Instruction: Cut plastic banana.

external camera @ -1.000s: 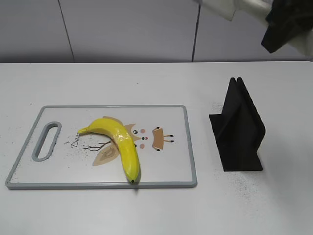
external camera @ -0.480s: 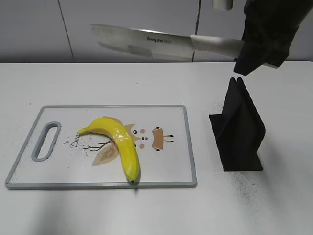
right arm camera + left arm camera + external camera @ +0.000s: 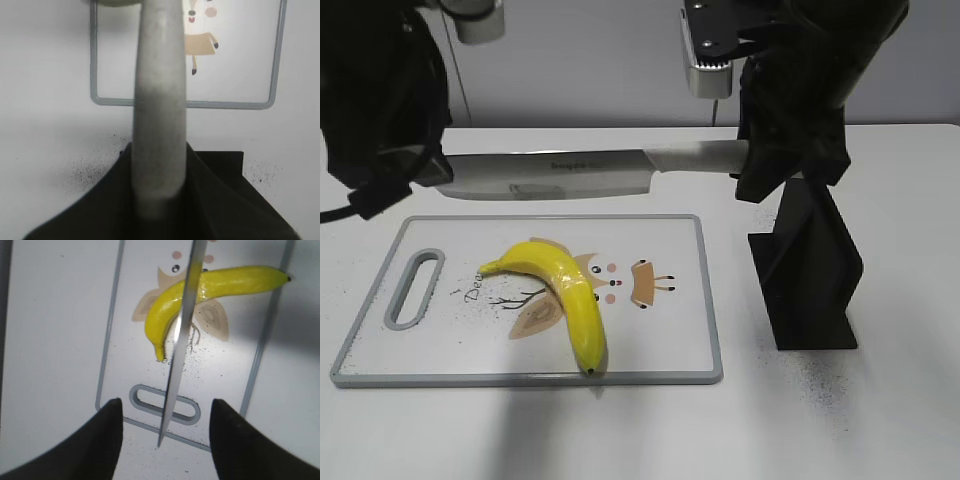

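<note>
A yellow plastic banana (image 3: 565,292) lies on a white cutting board (image 3: 670,340) with a grey rim; it also shows in the left wrist view (image 3: 210,290). My right gripper (image 3: 770,160) is shut on the grey handle (image 3: 159,115) of a large knife (image 3: 570,172), held level above the board's far edge. The blade (image 3: 182,335) shows edge-on in the left wrist view, crossing over the banana. My left gripper (image 3: 162,425) is open, its jaws either side of the blade tip, not touching it; it hangs at the left (image 3: 390,150) above the board's handle end.
A black knife stand (image 3: 810,265) sits on the white table right of the board, just under my right gripper. The board has a slot handle (image 3: 415,288) at its left end. A grey wall stands behind the table.
The knife has come down and left from high above the stand to well above the board. My left arm has come into view at the left, by the blade tip.
</note>
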